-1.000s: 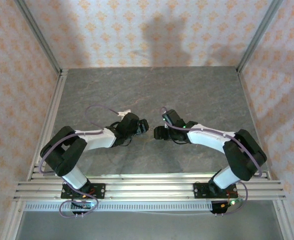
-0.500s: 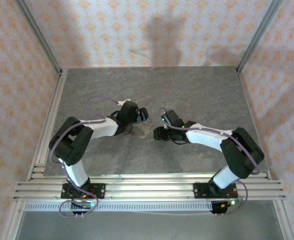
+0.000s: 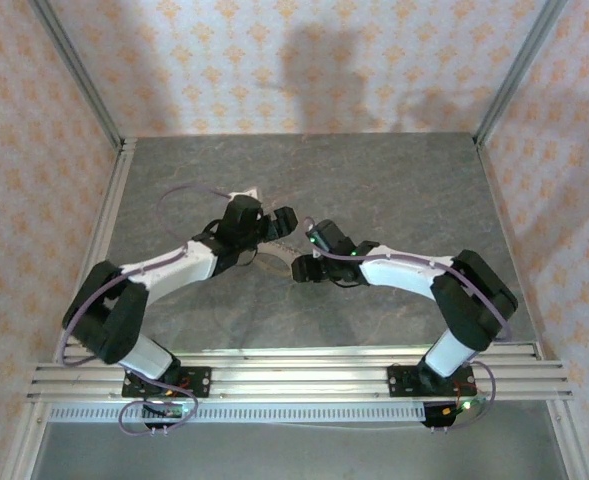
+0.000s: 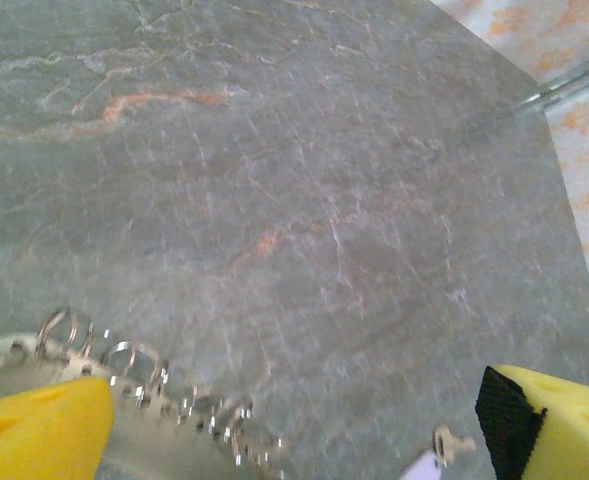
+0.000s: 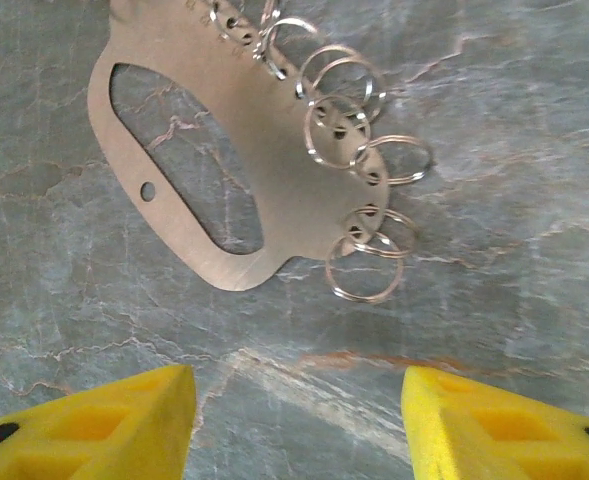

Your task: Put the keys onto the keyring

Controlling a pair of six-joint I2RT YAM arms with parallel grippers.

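Note:
The keyring (image 5: 224, 150) is a flat tan metal plate with an oval cut-out and several split rings (image 5: 364, 265) along one edge. It lies flat on the table just ahead of my right gripper (image 5: 294, 420), which is open with bare table between its yellow fingers. From above, the keyring (image 3: 274, 260) lies between both grippers. My left gripper (image 4: 294, 440) is open over the table. The keyring's ringed edge (image 4: 144, 375) is beside its left finger (image 4: 39, 430). A tiny key (image 4: 436, 455) with a pale lilac head lies near its right finger (image 4: 559, 420).
The grey stone-patterned table (image 3: 394, 190) stretches behind the arms to papered walls. Aluminium rails (image 3: 294, 375) run along the near edge and posts stand at the sides. My left gripper (image 3: 282, 222) and right gripper (image 3: 302, 266) are close together at mid-table.
My left arm stretched forward and its gripper moved away from me, uncovering the keyring. My right gripper slid left towards the keyring. Both grippers stayed open.

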